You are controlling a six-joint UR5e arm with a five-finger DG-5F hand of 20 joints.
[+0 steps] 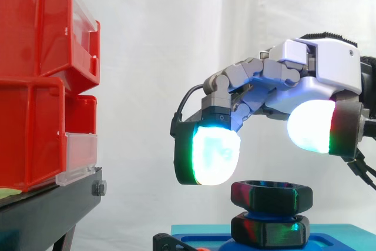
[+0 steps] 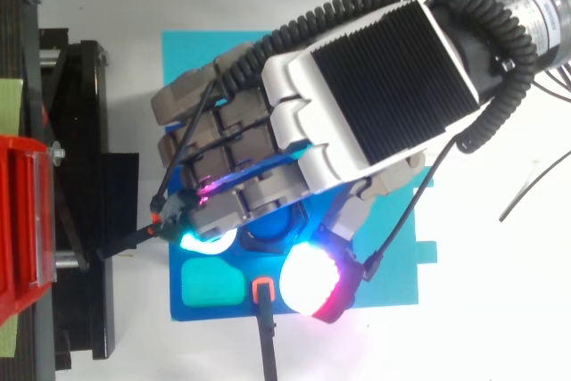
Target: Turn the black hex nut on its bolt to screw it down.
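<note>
Black hex nut sits high on its upright bolt, over a second black hex piece, probably the bolt head, on the blue base. Hand directly above, clear of it; pads spread, grasping nothing. Approach: from the side

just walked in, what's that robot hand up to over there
A robot hand is poised over a black hex nut, which sits raised above a second black hex piece on a blue base. Its glowing fingertips hang just above the nut, spread and not gripping it, so the screwing down has not yet started. Red bins stand off to one side.
</note>
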